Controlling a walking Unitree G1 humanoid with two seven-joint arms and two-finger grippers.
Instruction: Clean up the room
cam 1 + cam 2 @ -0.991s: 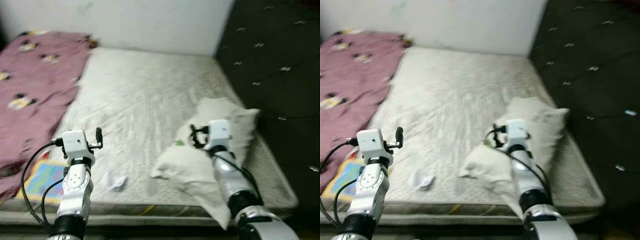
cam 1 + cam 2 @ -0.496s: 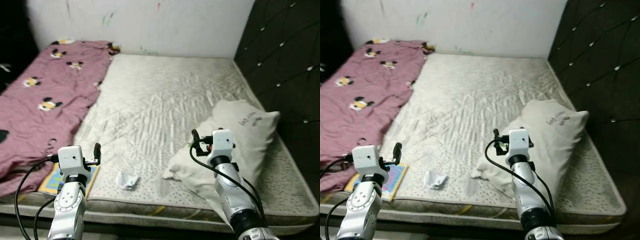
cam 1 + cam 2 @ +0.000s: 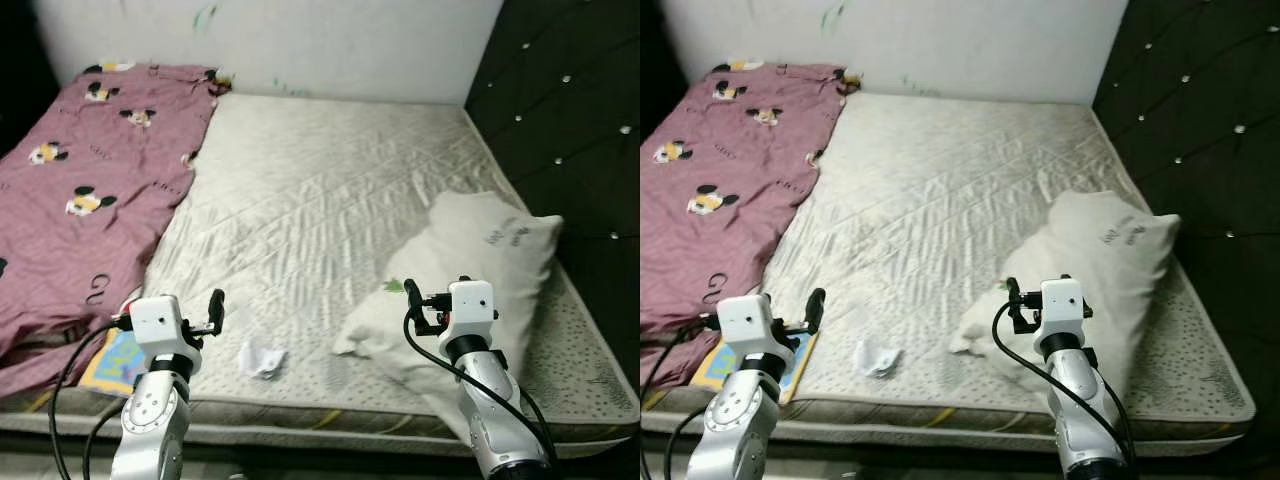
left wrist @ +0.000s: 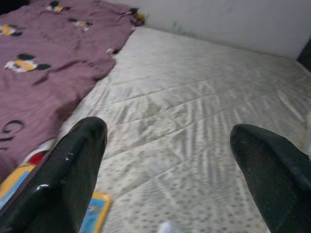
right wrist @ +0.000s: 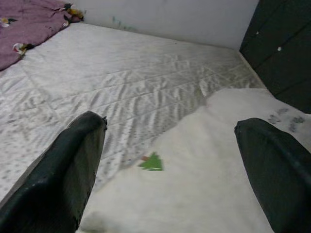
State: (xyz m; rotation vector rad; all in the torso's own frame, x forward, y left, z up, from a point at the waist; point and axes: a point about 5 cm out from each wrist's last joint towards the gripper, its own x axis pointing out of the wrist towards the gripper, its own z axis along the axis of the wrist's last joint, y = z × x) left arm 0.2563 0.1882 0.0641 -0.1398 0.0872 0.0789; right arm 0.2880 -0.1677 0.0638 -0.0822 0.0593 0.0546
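Note:
A crumpled white paper lies on the bare mattress near its front edge. A colourful flat book lies at the front left, partly under the maroon cartoon-print blanket. A white pillow lies askew at the front right, with a small green scrap on it. My left gripper hovers open over the front left of the bed, between the book and the paper. My right gripper hovers open over the pillow's near end. Both hold nothing.
A dark tufted headboard runs along the bed's right side. A white wall with small marks stands behind the bed. The blanket covers the left side. The mattress's front edge lies just below my arms.
The whole picture has shifted and sharpened as the camera moved. Both arms stay raised before me with fingers open. Nothing on the bed has moved.

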